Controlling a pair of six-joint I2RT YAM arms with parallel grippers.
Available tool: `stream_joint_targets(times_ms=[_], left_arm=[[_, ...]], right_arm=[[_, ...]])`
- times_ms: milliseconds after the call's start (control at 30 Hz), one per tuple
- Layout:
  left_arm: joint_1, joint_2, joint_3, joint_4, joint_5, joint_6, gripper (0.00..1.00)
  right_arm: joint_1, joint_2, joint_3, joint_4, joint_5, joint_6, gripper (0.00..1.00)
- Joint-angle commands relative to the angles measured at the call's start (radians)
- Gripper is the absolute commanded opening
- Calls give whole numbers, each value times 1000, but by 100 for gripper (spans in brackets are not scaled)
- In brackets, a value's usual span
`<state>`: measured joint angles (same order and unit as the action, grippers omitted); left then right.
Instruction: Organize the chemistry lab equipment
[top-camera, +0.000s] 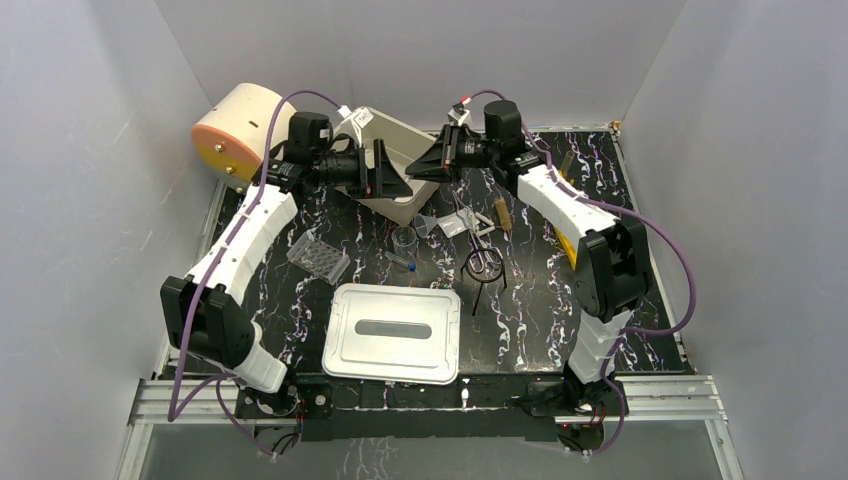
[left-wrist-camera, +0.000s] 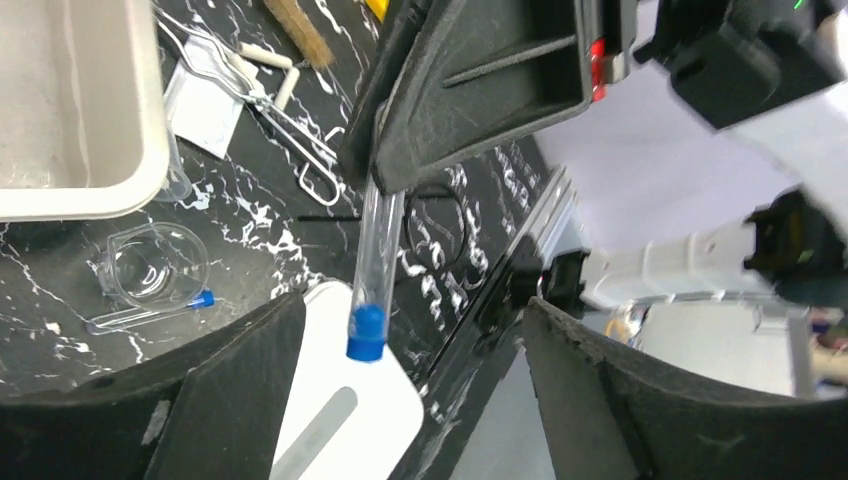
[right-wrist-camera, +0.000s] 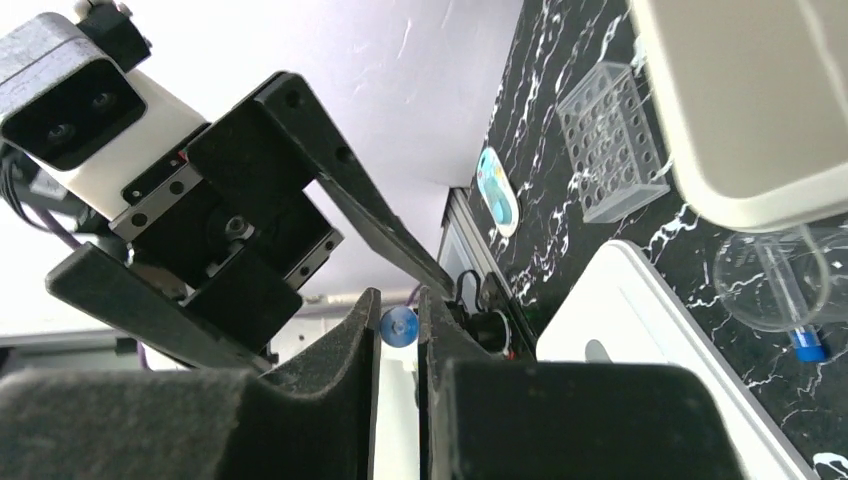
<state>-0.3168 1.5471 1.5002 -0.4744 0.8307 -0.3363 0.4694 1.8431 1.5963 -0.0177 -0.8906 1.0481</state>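
The right gripper has its jaws clamped on a clear tube. It grips the upper stretch, and the blue cap hangs free at the bottom. The left gripper has its jaws wide apart, one on each side of the capped end and touching neither glass nor cap. So the tube's weight rests on the right jaws alone.

This looks like a pass from one arm to the other. To finish it well, the left arm should back straight away along its own line so neither finger knocks the cap. The right arm should keep a firm hold, since the smooth tube could slip or swing with so much of it hanging below the grip.

The tube is up in the air beyond the far edge of the flat white box. A clear rack sits just past the box's far-left corner and seems the likely place for the tube. A beaker with a second capped vial beside it stands just past the middle of the box's far edge.
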Motion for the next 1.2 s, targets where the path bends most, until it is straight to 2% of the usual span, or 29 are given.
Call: stream_joint_targets(times_ms=[0, 67, 133, 267, 433, 567, 633, 700, 767, 833, 1000, 1067, 1167], left_arm=[[-1, -67, -49, 239, -140, -359, 81], [-1, -94, -108, 375, -229, -537, 81], [-1, -114, -179, 579, -280, -686, 82], [-15, -116, -257, 833, -402, -801, 80], [-24, -102, -262, 914, -495, -826, 72], [-49, -86, -290, 989, -487, -843, 52], [-59, -88, -316, 1031, -484, -849, 46], [-65, -89, -327, 1045, -481, -845, 45], [-71, -96, -332, 1036, -490, -827, 54], [-73, -103, -340, 1028, -499, -819, 55], [-75, -116, -334, 1015, -518, -753, 34], [-75, -122, -309, 967, -550, -707, 34], [-75, -121, -301, 978, -568, -694, 36]], right_arm=[[-51, -68, -44, 279, 61, 181, 14], [-67, -61, -37, 339, 79, 230, 15], [-77, -47, -26, 410, 85, 291, 16], [-88, -20, -30, 507, 130, 447, 16], [-88, -24, -25, 459, 198, 489, 17], [-88, -31, -48, 454, 221, 529, 17], [-89, -31, -70, 482, 217, 561, 17], [-88, -34, -95, 522, 224, 594, 17], [-88, -33, -95, 528, 227, 602, 17], [-88, -39, -97, 514, 238, 598, 17], [-87, -51, -118, 496, 246, 592, 17], [-87, -56, -123, 488, 243, 588, 17], [-87, -61, -127, 485, 240, 583, 17]])
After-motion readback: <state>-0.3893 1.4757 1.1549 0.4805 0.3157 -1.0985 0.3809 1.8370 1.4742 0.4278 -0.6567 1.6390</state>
